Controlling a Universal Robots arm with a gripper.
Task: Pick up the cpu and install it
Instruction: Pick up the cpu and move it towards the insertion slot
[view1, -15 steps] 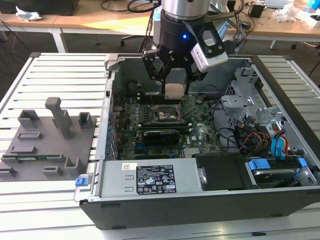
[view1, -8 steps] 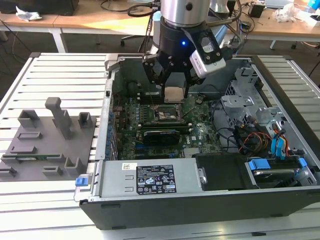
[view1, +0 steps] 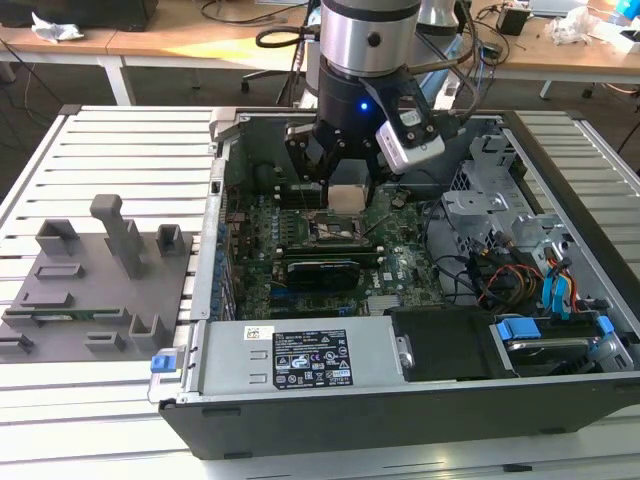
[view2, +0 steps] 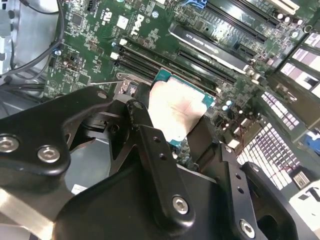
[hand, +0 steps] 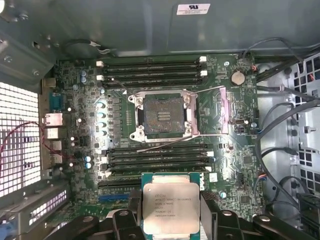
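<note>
The claw (view1: 348, 188) is clamped on two opposite edges of the cpu (view1: 347, 200), holding it flat above the motherboard (view1: 400, 265) inside the open-topped computer case (view1: 300, 415). The case walls stand clear of the claw. In the first wrist view the cpu (hand: 171, 207) hangs apart from the bare socket (hand: 162, 116), with memory slots (hand: 155, 155) between them. The cpu's top carries faint print. A white sticker (hand: 193, 9) sits on the case wall, and a printed label (view1: 310, 358) on the front cover.

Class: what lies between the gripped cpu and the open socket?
In the first wrist view, rows of black memory slots separate the cpu from the socket.
</note>
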